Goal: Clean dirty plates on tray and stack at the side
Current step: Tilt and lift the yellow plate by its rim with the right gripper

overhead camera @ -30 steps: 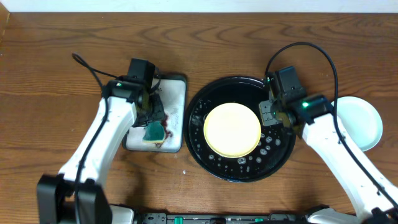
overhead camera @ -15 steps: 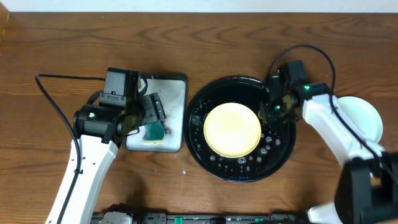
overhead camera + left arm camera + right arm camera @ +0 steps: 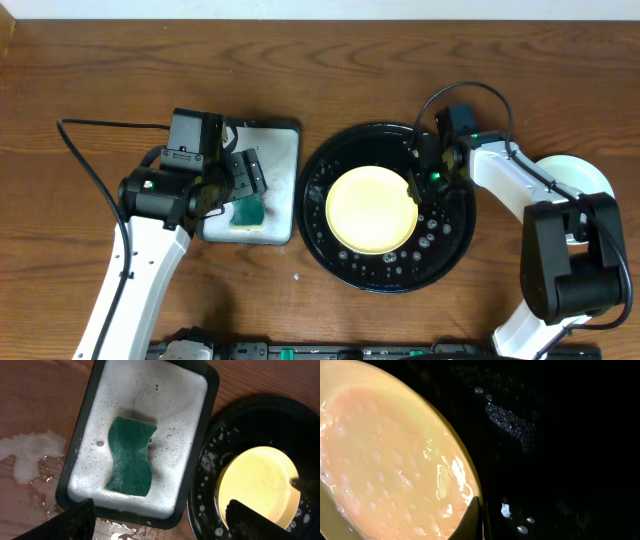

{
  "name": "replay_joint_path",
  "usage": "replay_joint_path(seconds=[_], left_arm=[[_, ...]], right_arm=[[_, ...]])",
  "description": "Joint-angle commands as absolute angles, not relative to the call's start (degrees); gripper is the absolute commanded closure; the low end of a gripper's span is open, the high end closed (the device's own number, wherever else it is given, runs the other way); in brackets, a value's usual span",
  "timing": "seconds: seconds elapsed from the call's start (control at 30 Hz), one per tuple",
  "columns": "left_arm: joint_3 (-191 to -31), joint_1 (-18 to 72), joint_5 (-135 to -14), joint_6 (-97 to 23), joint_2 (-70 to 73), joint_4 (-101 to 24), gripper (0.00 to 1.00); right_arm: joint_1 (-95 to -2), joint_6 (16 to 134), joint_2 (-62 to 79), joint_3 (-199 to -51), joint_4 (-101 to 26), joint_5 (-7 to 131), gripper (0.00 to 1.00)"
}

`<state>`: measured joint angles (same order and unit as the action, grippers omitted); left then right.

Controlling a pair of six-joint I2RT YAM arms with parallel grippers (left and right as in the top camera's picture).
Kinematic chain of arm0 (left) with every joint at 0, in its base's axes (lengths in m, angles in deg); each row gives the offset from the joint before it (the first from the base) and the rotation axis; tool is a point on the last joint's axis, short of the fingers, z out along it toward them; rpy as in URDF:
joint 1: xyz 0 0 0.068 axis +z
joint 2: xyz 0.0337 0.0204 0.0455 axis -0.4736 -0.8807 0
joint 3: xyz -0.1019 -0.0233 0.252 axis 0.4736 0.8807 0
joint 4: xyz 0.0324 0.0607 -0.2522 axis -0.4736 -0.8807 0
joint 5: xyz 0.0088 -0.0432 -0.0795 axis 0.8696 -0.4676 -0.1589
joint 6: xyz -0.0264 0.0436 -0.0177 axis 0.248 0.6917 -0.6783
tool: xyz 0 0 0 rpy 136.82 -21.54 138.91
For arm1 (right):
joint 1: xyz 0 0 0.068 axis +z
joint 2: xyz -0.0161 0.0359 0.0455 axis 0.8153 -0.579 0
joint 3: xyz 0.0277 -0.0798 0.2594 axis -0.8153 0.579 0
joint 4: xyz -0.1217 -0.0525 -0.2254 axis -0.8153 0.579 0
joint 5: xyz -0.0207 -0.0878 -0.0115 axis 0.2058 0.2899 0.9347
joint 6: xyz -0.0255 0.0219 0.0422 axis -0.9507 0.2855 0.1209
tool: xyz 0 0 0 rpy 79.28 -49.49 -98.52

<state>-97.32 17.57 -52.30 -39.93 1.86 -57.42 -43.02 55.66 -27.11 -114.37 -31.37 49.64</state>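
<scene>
A yellow plate (image 3: 372, 208) with wet orange smears lies in the middle of the black tray (image 3: 340, 160). My right gripper (image 3: 415, 185) is at the plate's right rim. In the right wrist view its dark fingertips (image 3: 474, 517) are pinched over the yellow plate's (image 3: 380, 460) edge, shut on it. A pale mint-blue plate (image 3: 585, 190) sits on the table at the far right, partly under the right arm. My left gripper (image 3: 235, 185) hangs open above the sponge tray. Its two fingers (image 3: 75, 520) stand wide apart with nothing between them.
The green sponge (image 3: 130, 455) lies in white foam in the grey sponge tray (image 3: 212, 410), left of the black tray (image 3: 250, 415). Suds and water are spilled on the wood (image 3: 30, 455) beside the sponge tray. Soap droplets dot the black tray's floor (image 3: 505, 420).
The left gripper let go of the sponge, opened wide and drew back over the sponge tray. The right gripper shifted left to the yellow plate's rim, opened briefly and shut on it.
</scene>
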Motion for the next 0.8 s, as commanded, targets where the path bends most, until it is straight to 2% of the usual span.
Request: replay_joint_path(seconds=[0.0, 0.1, 0.17, 0.3, 0.37, 0.43, 0.6, 0.63, 0.77], left_arm=[[-97.9, 17.6, -52.4, -39.6, 1.8, -57.7, 0.16], [-97.9, 17.6, -52.4, -39.6, 1.8, -57.7, 0.16], [-97.9, 17.6, -52.4, -39.6, 1.8, -57.7, 0.16], [-97.9, 17.6, -52.4, -39.6, 1.8, -57.7, 0.16], [-97.9, 17.6, -52.4, -39.6, 1.8, -57.7, 0.16], [-97.9, 17.6, -52.4, -39.6, 1.8, -57.7, 0.16], [-97.9, 17.6, -52.4, -39.6, 1.8, -57.7, 0.16], [-97.9, 17.6, -52.4, -39.6, 1.8, -57.7, 0.16], [-97.9, 17.6, -52.4, -39.6, 1.8, -57.7, 0.16]], right_arm=[[-42.6, 54.9, -26.7, -114.4, -32.2, 48.7, 0.99], [-42.6, 55.0, -26.3, -114.4, -32.4, 48.9, 0.99], [-42.5, 55.4, -26.6, -114.3, -32.4, 48.9, 0.9], [-42.5, 55.3, -27.3, -113.6, -32.7, 49.0, 0.88], [-42.2, 55.4, -27.6, -112.8, -34.0, 49.0, 0.9], [-42.0, 55.4, -27.7, -111.9, -35.3, 49.0, 0.96], [-41.9, 56.4, -27.7, -111.1, -36.9, 49.1, 0.95], [-41.9, 56.3, -27.7, -110.9, -37.0, 49.3, 0.99], [-41.9, 59.0, -26.4, -111.6, -35.6, 53.5, 0.99]])
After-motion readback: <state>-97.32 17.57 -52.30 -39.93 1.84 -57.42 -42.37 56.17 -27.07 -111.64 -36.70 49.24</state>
